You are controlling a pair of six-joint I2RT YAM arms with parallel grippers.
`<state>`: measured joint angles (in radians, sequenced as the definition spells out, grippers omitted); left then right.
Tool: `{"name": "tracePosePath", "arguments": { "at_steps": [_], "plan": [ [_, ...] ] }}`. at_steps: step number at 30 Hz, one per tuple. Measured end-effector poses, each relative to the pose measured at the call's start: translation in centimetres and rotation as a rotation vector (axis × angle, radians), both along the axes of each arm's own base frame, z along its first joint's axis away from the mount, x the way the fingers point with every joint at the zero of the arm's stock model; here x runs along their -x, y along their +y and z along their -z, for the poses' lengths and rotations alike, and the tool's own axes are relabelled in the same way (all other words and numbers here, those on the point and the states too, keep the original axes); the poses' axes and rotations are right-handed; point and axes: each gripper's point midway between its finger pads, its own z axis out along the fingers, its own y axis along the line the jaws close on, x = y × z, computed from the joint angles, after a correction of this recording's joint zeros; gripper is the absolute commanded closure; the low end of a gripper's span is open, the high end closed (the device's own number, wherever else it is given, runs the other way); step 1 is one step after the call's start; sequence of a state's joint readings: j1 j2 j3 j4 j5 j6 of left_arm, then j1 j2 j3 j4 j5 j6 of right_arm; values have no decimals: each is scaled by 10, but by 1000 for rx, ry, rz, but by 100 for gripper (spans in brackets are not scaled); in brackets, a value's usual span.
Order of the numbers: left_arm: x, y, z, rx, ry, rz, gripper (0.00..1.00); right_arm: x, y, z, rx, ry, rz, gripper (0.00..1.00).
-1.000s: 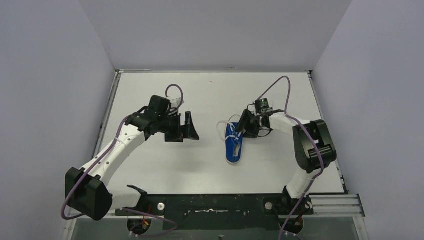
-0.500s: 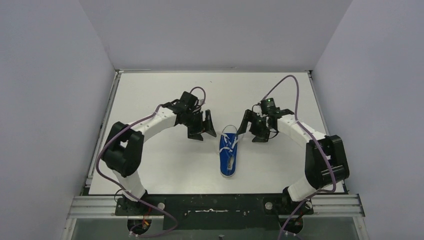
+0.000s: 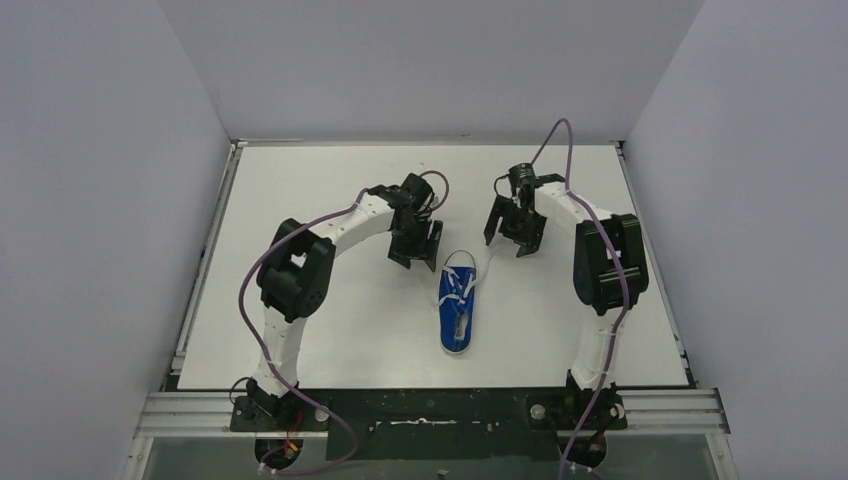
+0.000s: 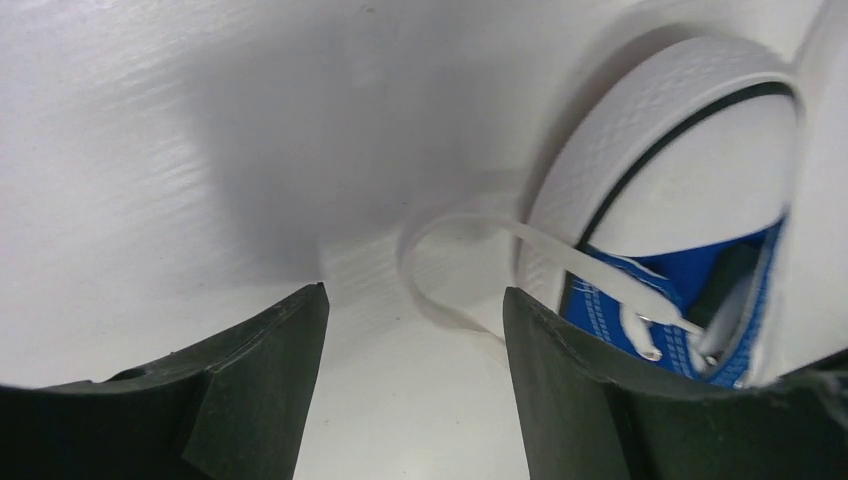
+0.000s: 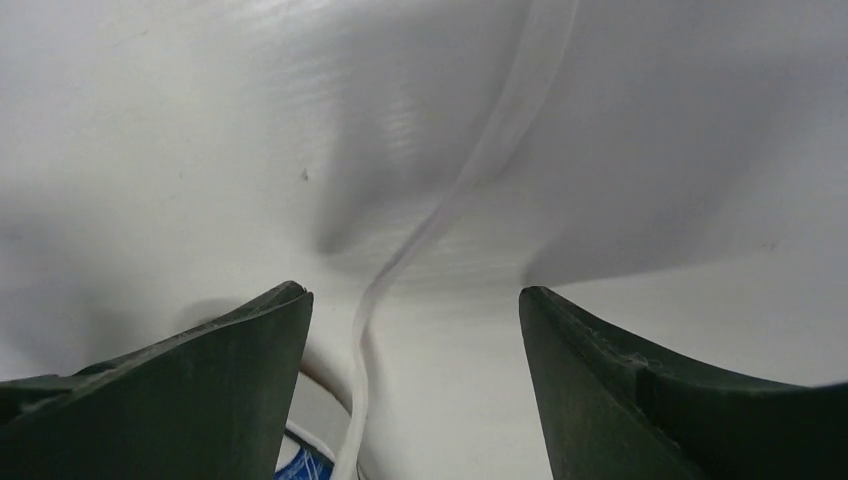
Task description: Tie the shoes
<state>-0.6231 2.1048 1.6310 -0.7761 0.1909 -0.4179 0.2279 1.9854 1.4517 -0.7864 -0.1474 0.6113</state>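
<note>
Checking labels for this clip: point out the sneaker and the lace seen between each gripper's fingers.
sneaker (image 3: 458,305): top external view, middle of the shoe.
left lace (image 4: 500,228): left wrist view, loop's upper strand.
right lace (image 5: 440,220): right wrist view, middle of the strand.

top: high at near edge, facing down | wrists: close above table (image 3: 330,330) | shared: sneaker (image 3: 458,305) far end
</note>
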Motion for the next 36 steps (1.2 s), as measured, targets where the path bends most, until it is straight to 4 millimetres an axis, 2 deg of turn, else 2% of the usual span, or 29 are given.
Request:
{"name": "tracePosePath", "arguments": {
  "at_steps": [4, 9, 12, 13, 14, 15, 17, 21, 24, 26, 27, 29, 30, 32, 36],
  "plan": [
    [4, 15, 18, -95, 16, 31, 46, -8, 4, 15, 92, 41, 20, 29],
    [4, 24, 21, -142, 5, 51, 53, -13, 5, 17, 176, 58, 54, 41],
    [3, 25, 23, -163, 0, 67, 70, -10, 4, 17, 200, 64, 84, 52],
    [3, 25, 23, -174, -1, 71, 75, -9, 3, 17, 205, 65, 91, 58],
    [2, 26, 24, -186, -1, 74, 77, -8, 1, 17, 213, 64, 97, 69],
    [1, 28, 24, -198, 0, 74, 82, -5, -2, 17, 223, 67, 102, 84],
    [-1, 32, 25, -220, -1, 72, 91, 1, -9, 17, 249, 72, 98, 100],
    [2, 52, 26, -248, 16, 18, 96, 29, -29, 17, 296, 106, 97, 100],
    [22, 84, 26, -287, 55, -35, 100, 59, -44, 12, 314, 142, 75, 100],
    [43, 107, 25, -322, 90, -71, 96, 72, -50, 5, 305, 135, 59, 100],
    [54, 116, 23, -332, 107, -83, 85, 77, -52, -1, 293, 119, 46, 100],
    [72, 125, 18, -329, 127, -93, 57, 86, -49, -13, 254, 74, 11, 100],
    [80, 127, 13, -320, 131, -96, 50, 88, -47, -18, 234, 53, -3, 100],
    [89, 126, 1, -284, 110, -102, 43, 91, -40, -28, 177, 1, -35, 100],
    [94, 108, -26, -158, 16, -62, 38, 93, -27, -38, 93, -50, -94, 100]
  ]
}}
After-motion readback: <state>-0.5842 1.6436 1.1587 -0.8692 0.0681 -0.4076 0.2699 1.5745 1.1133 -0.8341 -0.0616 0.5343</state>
